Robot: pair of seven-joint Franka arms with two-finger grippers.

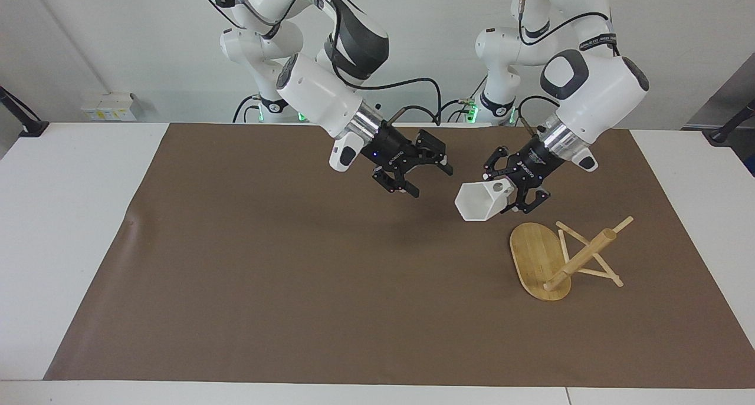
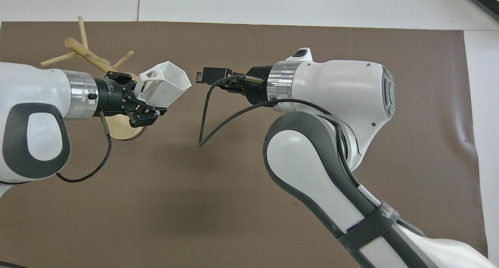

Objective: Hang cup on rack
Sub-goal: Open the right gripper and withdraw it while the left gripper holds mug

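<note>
Brown mat (image 1: 265, 287) covers white worktop (image 1: 71, 228). Left pincer (image 1: 512, 191) is up in the air over mat beside rack (image 1: 551, 257), pinching cup (image 1: 481, 201) by its handle end w/ rim tipped sideways. Rack stands on mat toward left arm's end. Right pincer (image 1: 426, 181) hovers over mat mid-worktop, fingers spread, apart from cup, nothing in it.

The left gripper (image 2: 146, 104) holds the white cup (image 2: 165, 84) over the mat beside the wooden rack (image 2: 84, 51).
</note>
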